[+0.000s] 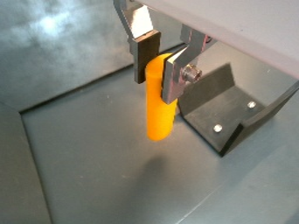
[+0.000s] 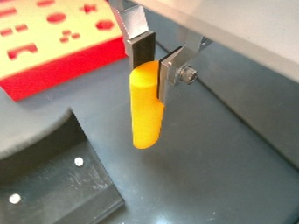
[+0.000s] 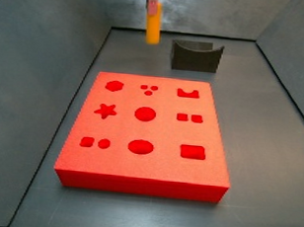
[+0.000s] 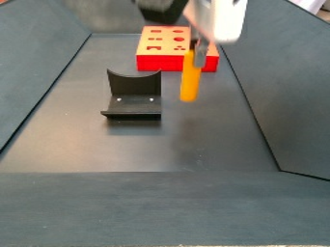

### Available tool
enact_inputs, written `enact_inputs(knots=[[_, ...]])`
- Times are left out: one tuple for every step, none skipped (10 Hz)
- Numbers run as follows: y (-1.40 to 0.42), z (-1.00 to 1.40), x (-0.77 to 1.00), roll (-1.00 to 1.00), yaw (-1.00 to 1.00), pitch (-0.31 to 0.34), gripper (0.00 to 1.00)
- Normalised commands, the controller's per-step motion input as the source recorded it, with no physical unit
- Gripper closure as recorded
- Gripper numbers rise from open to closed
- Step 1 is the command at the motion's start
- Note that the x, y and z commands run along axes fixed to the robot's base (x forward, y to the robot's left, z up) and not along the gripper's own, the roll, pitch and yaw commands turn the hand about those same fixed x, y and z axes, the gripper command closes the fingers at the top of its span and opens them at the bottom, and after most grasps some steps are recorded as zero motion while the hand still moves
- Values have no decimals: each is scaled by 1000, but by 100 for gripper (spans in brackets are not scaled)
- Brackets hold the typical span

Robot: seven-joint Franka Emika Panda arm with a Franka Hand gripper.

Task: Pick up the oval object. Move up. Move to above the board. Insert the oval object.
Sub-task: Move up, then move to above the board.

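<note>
The oval object (image 1: 160, 109) (image 2: 145, 109) is a smooth orange-yellow peg hanging upright, clear of the floor. My gripper (image 1: 156, 59) (image 2: 155, 63) is shut on its upper end, a dark pad on one side and a silver finger on the other. In both side views the peg (image 3: 154, 25) (image 4: 191, 77) hangs in the air beside the fixture, apart from the board. The red board (image 3: 146, 135) (image 4: 161, 46) (image 2: 52, 44) lies flat on the floor with its shaped holes showing. The gripper (image 4: 196, 43) is largely blurred in that side view.
The dark fixture (image 3: 195, 56) (image 4: 131, 95) (image 1: 230, 105) (image 2: 47, 179) stands on the floor next to the hanging peg. Sloped grey walls (image 3: 59, 69) (image 4: 45, 77) enclose the floor on all sides.
</note>
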Motion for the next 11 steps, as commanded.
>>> enact_inputs(knots=[[-18,217,25,36,8,89,100],[-317,1000,186,-26,423,111,100],[-325,1000,189,-20,402,120,100],[-289,1000,169,-11,299,128,100],[-248,1000,149,5,173,104,100],[-241,1000,142,11,130,95,100],[-204,1000,125,25,68,91,100],[-193,1000,120,29,52,91,100],[-149,946,100,36,38,96,100],[-114,830,81,39,34,98,100],[-68,596,48,44,29,97,100]])
